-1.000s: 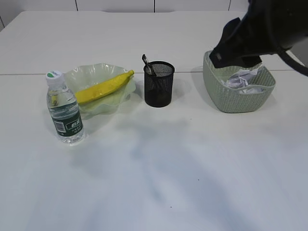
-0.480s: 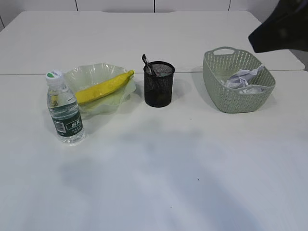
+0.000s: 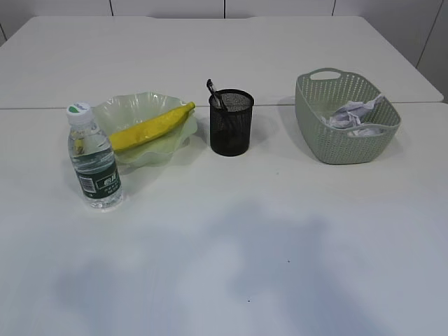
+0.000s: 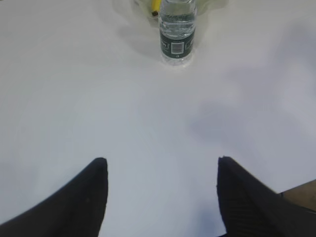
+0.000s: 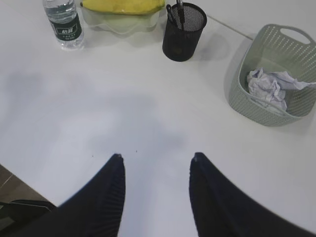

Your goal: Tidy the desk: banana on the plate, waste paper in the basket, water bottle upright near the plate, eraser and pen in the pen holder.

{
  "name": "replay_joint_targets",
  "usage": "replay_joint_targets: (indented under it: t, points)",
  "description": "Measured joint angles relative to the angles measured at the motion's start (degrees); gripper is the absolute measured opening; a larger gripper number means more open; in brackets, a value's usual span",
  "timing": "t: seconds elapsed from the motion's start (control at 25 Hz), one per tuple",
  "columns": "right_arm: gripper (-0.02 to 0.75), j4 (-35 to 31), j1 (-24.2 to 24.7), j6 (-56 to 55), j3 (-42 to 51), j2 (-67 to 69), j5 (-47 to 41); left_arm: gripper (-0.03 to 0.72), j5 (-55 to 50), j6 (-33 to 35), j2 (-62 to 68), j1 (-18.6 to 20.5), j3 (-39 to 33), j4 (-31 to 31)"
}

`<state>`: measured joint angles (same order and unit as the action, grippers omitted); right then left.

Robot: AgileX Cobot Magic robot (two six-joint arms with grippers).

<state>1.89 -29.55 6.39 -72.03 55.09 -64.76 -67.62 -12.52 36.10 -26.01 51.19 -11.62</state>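
On the exterior view I am seeing the banana (image 3: 152,126) lying on the green plate (image 3: 133,106) at the far left of the white counter (image 3: 231,245). The water bottle (image 3: 94,158) is standing upright just beside the plate, on its near left. The black mesh pen holder (image 3: 231,122) is sitting in the middle with the pen (image 3: 214,94) sticking out of it. The waste paper (image 3: 355,115) is lying inside the grey-green basket (image 3: 332,143) at the far right. No arm is showing here.

On the left wrist view the left gripper (image 4: 160,192) is hanging above bare counter, its fingers (image 4: 89,197) spread wide and holding nothing; the bottle is standing far ahead.

On the right wrist view the right gripper (image 5: 157,190) is hovering above the counter with its fingers (image 5: 106,197) parted and empty; bottle, plate, holder and basket are lining the far side.
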Motion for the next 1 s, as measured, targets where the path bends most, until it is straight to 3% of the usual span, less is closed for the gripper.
replay_joint_targets:
  t: [0.32,0.6,1.0]
  points:
    - [0.428,-0.27,0.0,1.51,3.66,-8.21,-6.9,0.506,-4.59,2.44,-8.45,0.0,0.0,3.26]
    - [0.464,-1.89,0.0,1.6,13.23,-19.67,-7.74,0.508,-4.8,5.0,-13.85,0.0,0.0,5.24]
    - [0.457,-3.0,0.0,1.6,19.71,-35.4,-7.98,0.508,-5.06,12.52,-22.64,0.0,0.0,13.78]
